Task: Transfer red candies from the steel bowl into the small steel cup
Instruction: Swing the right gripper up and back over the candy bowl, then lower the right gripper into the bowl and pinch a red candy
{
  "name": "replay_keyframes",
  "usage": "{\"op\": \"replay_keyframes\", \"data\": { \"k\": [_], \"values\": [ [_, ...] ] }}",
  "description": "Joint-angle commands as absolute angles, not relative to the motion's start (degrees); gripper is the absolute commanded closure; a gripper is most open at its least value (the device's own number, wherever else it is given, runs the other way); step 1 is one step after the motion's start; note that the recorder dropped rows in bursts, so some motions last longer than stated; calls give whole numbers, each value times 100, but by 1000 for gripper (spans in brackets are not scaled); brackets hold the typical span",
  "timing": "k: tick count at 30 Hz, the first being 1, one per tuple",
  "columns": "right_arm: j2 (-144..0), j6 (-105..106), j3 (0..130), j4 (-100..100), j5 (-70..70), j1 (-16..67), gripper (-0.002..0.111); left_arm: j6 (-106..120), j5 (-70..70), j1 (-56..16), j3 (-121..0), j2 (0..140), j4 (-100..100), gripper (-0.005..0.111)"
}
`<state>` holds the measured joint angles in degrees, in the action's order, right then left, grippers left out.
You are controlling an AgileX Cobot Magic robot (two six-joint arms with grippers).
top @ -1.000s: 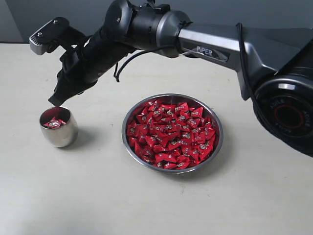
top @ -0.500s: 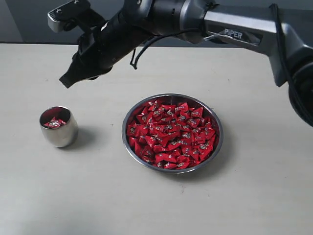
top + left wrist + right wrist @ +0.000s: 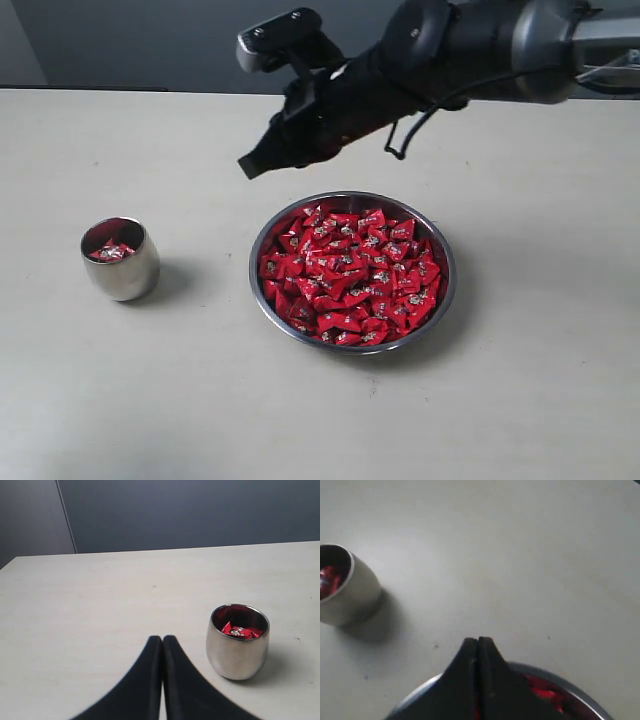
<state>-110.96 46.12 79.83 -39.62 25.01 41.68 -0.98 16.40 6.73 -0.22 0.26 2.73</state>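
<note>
The wide steel bowl point(image 3: 443, 262) sits at the table's middle, heaped with red candies point(image 3: 350, 275). The small steel cup point(image 3: 121, 262) stands to its left with a few red candies point(image 3: 110, 251) inside. My right gripper point(image 3: 248, 168) hangs shut and empty above the table just beyond the bowl's far left rim; its wrist view shows the fingertips point(image 3: 478, 641) closed over the bowl rim point(image 3: 560, 682), with the cup point(image 3: 342, 587) off to one side. My left gripper point(image 3: 162, 639) is shut and empty, well away from the cup point(image 3: 237, 644); it does not show in the exterior view.
The pale tabletop point(image 3: 180, 400) spreads around both vessels. A dark wall point(image 3: 150, 40) runs behind the table's far edge. The right arm point(image 3: 480, 45) stretches in from the upper right above the table.
My right gripper has moved away from above the cup and swung right, now near the bowl's far left rim. The cup and bowl have not moved.
</note>
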Motion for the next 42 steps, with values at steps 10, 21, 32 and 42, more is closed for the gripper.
{"op": "replay_keyframes", "data": {
  "k": [10,21,32,42],
  "values": [
    [-10229,4714,5788,-4263,1479,3291,109,-112,1631,677,0,0,260,106],
    [-10244,4386,5702,-4243,1402,3291,109,-112,1631,677,0,0,260,106],
    [-10350,4386,5702,-4204,1148,3291,109,-112,1631,677,0,0,260,106],
    [-10605,4364,5875,-4309,1811,3280,109,-112,1631,677,0,0,260,106]
  ]
}}
